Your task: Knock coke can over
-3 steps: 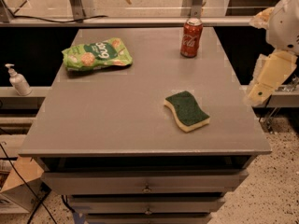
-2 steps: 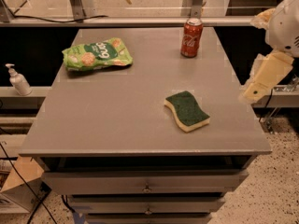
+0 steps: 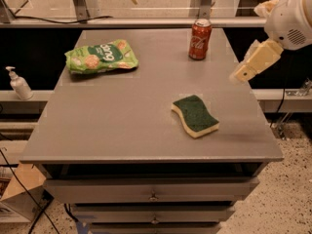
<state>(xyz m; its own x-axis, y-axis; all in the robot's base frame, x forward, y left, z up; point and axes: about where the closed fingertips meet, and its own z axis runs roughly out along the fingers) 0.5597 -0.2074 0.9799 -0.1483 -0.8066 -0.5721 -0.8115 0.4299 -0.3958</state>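
Currently listed: coke can (image 3: 200, 39), upright at the tabletop's (image 3: 122, 116) far edge, not yet knocked over. Tool (image 3: 242, 74), raised off the right edge and well apart from the can, presumably staged for a sideways push; it is fully open. Sponge (image 3: 195, 116) and green snack bag (image 3: 101, 56) lie apart from the can.

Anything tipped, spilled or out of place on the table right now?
Nothing stands out. The coke can stands upright near the far edge, the green snack bag lies flat at far left, and the sponge lies green side up. The gripper hangs to the right, apart from the can.
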